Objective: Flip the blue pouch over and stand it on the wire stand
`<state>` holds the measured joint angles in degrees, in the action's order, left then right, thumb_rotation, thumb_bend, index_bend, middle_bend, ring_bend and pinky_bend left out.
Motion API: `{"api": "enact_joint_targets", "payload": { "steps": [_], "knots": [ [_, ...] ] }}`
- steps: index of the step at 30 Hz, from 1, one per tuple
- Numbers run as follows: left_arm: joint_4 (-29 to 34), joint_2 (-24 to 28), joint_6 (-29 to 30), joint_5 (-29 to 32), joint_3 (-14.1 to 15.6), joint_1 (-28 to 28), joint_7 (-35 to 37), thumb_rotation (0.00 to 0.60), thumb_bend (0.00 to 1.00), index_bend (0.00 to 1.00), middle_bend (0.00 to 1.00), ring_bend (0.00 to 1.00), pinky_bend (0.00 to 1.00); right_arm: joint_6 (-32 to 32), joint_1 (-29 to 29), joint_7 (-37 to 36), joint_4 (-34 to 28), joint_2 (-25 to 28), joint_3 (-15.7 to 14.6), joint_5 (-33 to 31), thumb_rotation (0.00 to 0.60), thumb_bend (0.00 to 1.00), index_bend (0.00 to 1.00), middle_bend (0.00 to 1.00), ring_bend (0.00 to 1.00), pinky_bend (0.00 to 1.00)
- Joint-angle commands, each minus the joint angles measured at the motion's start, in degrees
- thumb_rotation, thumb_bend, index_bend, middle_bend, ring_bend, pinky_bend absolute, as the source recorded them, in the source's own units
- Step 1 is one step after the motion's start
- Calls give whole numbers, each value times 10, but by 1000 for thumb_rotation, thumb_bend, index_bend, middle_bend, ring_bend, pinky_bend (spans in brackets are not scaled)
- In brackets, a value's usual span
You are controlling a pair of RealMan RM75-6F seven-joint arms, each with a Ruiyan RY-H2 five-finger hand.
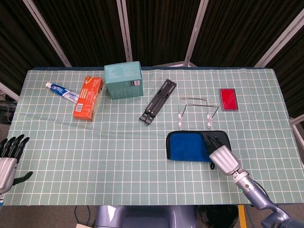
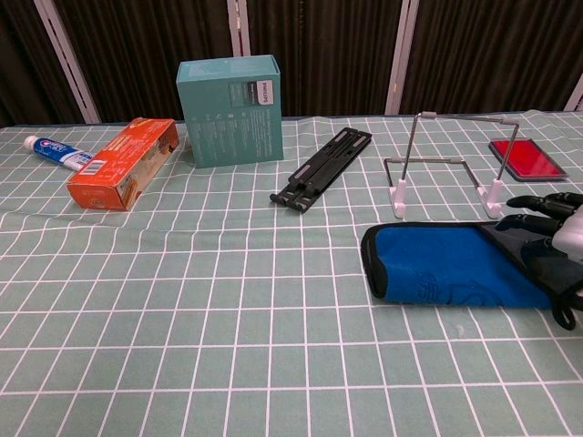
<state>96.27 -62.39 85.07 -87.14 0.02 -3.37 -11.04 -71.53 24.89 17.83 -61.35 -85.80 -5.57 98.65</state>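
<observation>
**Inspector:** Head view first. Where is the pouch?

**Assistant:** The blue pouch (image 1: 187,146) lies flat on the bench (image 1: 118,142), lower right of centre, just below the wire stand (image 1: 194,111). The right hand (image 1: 219,151) rests over its grey right end, fingers laid forward on the fabric. Whether they have closed on it, I cannot tell. The left hand (image 1: 8,156) sits at the lower left edge, fingers apart, holding nothing.

**Inspector:** Chest view?

**Assistant:** Pouch (image 2: 446,266) lower right, stand (image 2: 446,168) directly behind it. The right hand (image 2: 551,228) shows at the right edge, fingers spread across the grey end.

**Inspector:** Risks?

**Assistant:** In my judgement, the soft fabric may slide or fold instead of turning over if only one end is caught. The stand looks light and sits near; a swinging pouch could knock it aside.
</observation>
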Motion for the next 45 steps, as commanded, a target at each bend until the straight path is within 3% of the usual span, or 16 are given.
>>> {"api": "enact_joint_targets", "payload": {
  "steps": [1, 21, 30, 45],
  "knots": [
    [0, 0, -1, 1, 0, 0, -1, 600, 0, 0, 0, 0, 0, -5, -3, -2, 3, 4, -3, 4, 600, 139, 460, 110, 0, 184],
    [0, -2, 0, 1, 0, 0, -4, 600, 0, 0, 0, 0, 0, -7, -3, -20, 50, -14, 0, 10, 600, 146, 459, 110, 0, 200],
    [-1, -2, -1, 2, 0, -1, -4, 600, 0, 0, 0, 0, 0, -6, -1, -31, 61, -20, 5, 6, 600, 278, 465, 110, 0, 209],
    [1, -2, -2, 2, 0, -1, -4, 600, 0, 0, 0, 0, 0, -6, -1, -87, 57, -24, 14, -10, 600, 374, 575, 145, 0, 255]
  ]
}}
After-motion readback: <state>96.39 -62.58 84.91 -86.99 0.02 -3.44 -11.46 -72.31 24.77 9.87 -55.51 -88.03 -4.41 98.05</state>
